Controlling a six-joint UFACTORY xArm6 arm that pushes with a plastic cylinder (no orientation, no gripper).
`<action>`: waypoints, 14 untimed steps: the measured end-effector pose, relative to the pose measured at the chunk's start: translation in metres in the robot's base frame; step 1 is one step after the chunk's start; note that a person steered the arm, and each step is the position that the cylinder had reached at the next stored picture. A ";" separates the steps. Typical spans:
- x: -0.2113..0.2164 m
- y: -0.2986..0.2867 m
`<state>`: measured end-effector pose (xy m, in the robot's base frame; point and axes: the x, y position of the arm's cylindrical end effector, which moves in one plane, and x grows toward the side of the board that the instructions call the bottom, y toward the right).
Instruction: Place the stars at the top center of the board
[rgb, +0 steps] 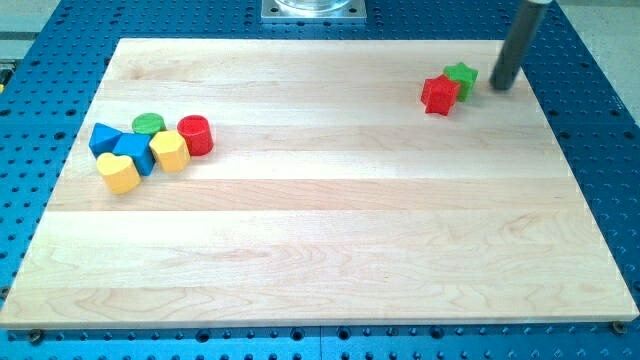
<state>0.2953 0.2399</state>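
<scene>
Camera view, single frame, logged outward from my tip (500, 86). The rod enters from the view's top and slants slightly, its lower end resting on the wooden board (330, 250) near the board's top right corner. The arm carries no jaws, so there is nothing spread, pressed together or pinching; the rod is simply bare. Just to the view's left of my tip sits the green star (461, 76), close beside the rod, though I cannot tell whether the two actually touch. Next outward, to the left and slightly below my tip, is the red star (439, 95), which overlaps the green star's lower left edge in the picture; they appear to be touching. Both stars therefore lie in the top right part of the board, well to the right of the top centre. Far from my tip, across the board near its left edge, is a tight cluster: a red cylinder (195, 134) nearest to the tip, then a yellow block (170, 151), a green cylinder (148, 124), a blue block (135, 152), a second blue block (103, 138), and a second yellow block (119, 173) lowest and farthest.
</scene>
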 end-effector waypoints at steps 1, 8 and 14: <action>-0.017 -0.046; 0.069 -0.112; 0.016 -0.116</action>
<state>0.3115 0.1243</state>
